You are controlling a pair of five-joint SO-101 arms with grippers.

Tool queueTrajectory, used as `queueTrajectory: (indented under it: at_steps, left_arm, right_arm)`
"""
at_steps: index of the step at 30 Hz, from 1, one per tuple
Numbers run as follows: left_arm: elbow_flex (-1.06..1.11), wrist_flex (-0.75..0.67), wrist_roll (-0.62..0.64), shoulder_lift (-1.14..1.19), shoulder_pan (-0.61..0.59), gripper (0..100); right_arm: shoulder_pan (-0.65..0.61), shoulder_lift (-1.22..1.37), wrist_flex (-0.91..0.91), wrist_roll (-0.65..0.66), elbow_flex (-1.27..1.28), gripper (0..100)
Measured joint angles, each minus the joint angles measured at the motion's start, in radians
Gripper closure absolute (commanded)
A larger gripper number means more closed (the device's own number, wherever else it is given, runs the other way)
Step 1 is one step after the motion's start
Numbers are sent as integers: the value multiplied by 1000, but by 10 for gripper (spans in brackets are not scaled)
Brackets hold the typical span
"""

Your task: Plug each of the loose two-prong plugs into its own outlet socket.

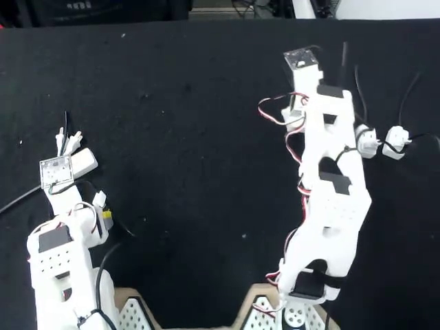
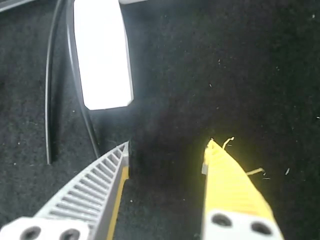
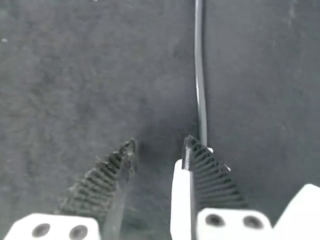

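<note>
**Both grippers open and empty; no plug in hand**

Left gripper (image 2: 167,146): jaws wide, with nothing between the grey finger (image 2: 107,172) and the yellow finger (image 2: 225,170). A white block (image 2: 102,55) lies ahead of the grey finger and apart from it. Its long axis runs away from the gripper. Plug or socket cannot be told. A black cord (image 2: 49,100) lies alongside it.

Right gripper (image 3: 159,145): jaws narrowly parted and empty, over black cloth (image 3: 75,75). A black cable (image 3: 200,75) runs straight ahead from 1 fingertip.

A white plug (image 1: 368,141) and a second white plug (image 1: 396,142) lie just beside each other. Both sit to the right of the right gripper, beside its arm. Prong direction cannot be told.
</note>
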Motion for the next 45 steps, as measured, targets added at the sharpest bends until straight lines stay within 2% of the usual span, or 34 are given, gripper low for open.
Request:
queueTrajectory:
  at_steps: [12, 20, 25, 30, 36, 41, 45]
  left_arm:
    - [0, 0, 0, 0, 0, 762]
    - [0, 0, 0, 0, 0, 762]
    - [0, 0, 0, 0, 0, 762]
    - [0, 6, 0, 0, 0, 762]
    - [0, 6, 0, 0, 0, 762]
    - [0, 6, 0, 0, 0, 762]
    - [0, 6, 0, 0, 0, 762]
  right_arm:
    - [58, 0, -11, 0, 0, 848]
    - [58, 0, -3, -2, 0, 848]
    - [8, -84, 60, -69, 9, 848]
    - [-28, -265, 60, -83, 172, 848]
    - [-31, -479, -89, -84, 509, 848]
    - [-8, -522, -219, -51, 692, 848]
    - [34, -502, -299, -28, 700, 848]
